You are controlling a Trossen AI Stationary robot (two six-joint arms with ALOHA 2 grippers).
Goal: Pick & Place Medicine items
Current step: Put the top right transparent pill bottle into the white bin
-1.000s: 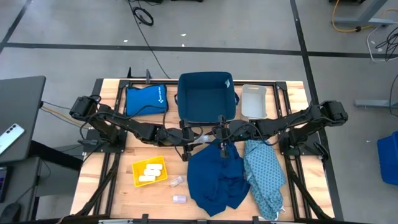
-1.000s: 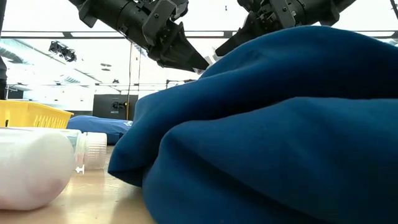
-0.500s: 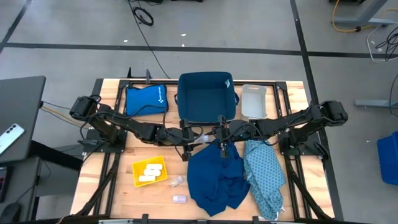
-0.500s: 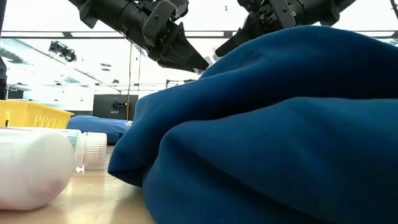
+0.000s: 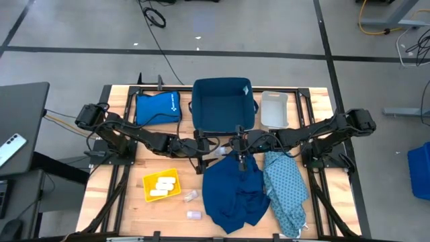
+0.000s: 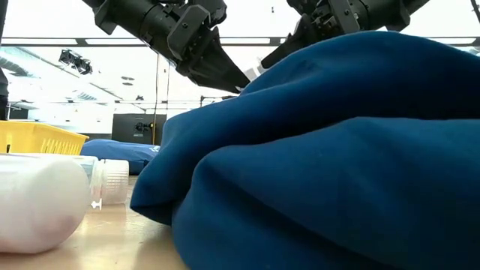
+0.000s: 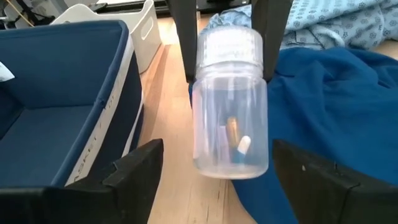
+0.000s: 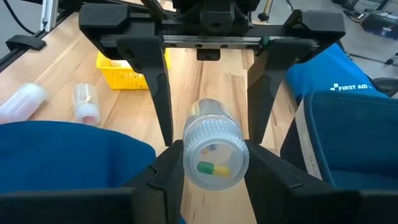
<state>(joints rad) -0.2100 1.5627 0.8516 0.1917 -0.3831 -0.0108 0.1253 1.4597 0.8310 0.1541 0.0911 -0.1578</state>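
Observation:
A clear pill bottle (image 7: 231, 134) with a ribbed white cap hangs over the table's middle, next to the dark blue cloth (image 5: 234, 191), and my right gripper (image 8: 214, 157) is shut on it. My left gripper (image 7: 217, 171) faces it from the table's left. It is open, and its fingers stand on either side of the bottle's bottom end without touching. A yellow tray (image 5: 149, 193) at the near left holds cream-white packs (image 5: 163, 183). Two small bottles (image 5: 191, 196) (image 5: 194, 215) lie on the wood beside it. My right gripper pinches the bottle's capped end (image 8: 190, 155) between its two fingers, one on each side of the ribbed cap. The fingers come from the table's right, slanting a little downward, and lie along the bottle. The bottle is lifted clear and roughly level, its bottom toward my left gripper.
A dark blue bin (image 5: 223, 128) stands at the far middle, with a white tub (image 5: 273, 119) to its right and a blue first-aid pouch (image 5: 156, 107) to its left. A patterned pale-blue cloth (image 5: 285, 188) lies at the near right.
My left gripper has opened and let go of the pill bottle. The bottle stays where it was, held by my right gripper. Neither arm has shifted.

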